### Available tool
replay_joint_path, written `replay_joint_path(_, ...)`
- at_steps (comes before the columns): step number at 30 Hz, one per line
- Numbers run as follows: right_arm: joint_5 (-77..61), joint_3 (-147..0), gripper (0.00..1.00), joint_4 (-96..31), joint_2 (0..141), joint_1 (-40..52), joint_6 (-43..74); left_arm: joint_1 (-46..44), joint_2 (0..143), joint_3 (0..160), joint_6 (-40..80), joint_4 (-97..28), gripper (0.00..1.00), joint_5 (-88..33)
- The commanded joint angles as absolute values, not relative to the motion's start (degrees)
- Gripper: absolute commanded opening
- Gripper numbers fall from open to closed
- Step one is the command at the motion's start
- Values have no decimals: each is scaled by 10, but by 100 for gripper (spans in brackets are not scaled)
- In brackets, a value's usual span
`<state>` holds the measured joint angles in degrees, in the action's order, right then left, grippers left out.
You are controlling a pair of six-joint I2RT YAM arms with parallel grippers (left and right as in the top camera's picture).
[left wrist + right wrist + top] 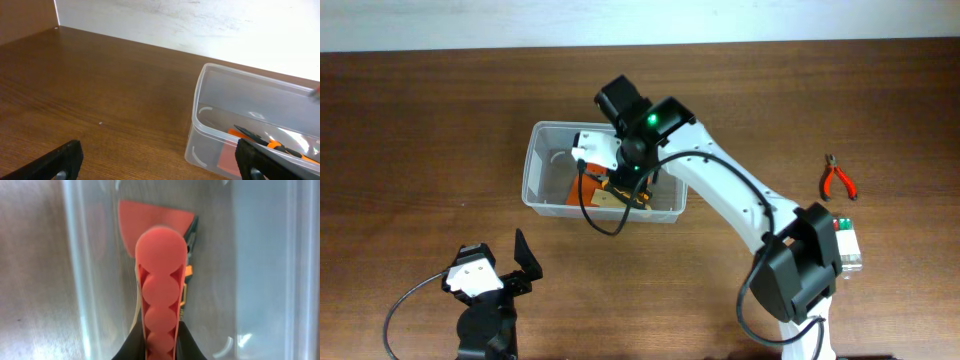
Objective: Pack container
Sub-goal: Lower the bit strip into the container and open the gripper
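Observation:
The container (542,160) is a clear plastic tub at the table's middle; it also shows in the left wrist view (210,100) and the right wrist view (75,280). My right gripper (620,185) reaches down into it, shut on a red holder with round hollows. Below the holder lie a flat orange piece (150,217) and a black-and-orange tool (189,260). My left gripper (495,270) is open and empty near the table's front left, apart from the tub.
Red-handled pliers (837,180) lie at the right. A small white case with coloured bits (848,245) sits by the right arm's base. A pale wall (200,25) stands behind the table's far edge.

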<state>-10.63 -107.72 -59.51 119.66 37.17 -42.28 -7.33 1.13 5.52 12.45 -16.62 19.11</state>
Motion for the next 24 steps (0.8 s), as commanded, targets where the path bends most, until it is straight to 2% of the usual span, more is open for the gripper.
replay_joint_path(1, -114, -1043, 4, -556, 1194, 370, -428, -75, 7, 53, 119, -167, 99, 193)
replay_joint_path(6, -114, -1033, 6, -535, 1194, 370, -428, -75, 7, 53, 119, -167, 99, 193)
replay_joint_path(7, -114, -1033, 24, -535, 1194, 370, -428, -75, 7, 53, 119, -167, 99, 193)
replay_joint_path(8, -114, -1033, 35, -535, 1194, 370, -428, -75, 7, 53, 119, -167, 99, 193)
replay_joint_path(9, -114, -1033, 59, -536, 1194, 370, -428, -75, 7, 53, 119, -167, 99, 193)
replay_joint_path(12, -109, -1038, 59, -542, 1193, 369, -402, -75, 7, 53, 119, -167, 99, 193)
replay_joint_path(15, -67, -1060, 59, -556, 1190, 359, -297, -75, 7, 53, 119, -167, 99, 193)
replay_joint_path(17, -52, -1089, 55, -590, 1184, 343, -236, -75, 7, 53, 119, -167, 99, 193)
replay_joint_path(24, 4, -1257, 51, -778, 1136, 207, -140, -75, 7, 53, 119, -167, 99, 193)
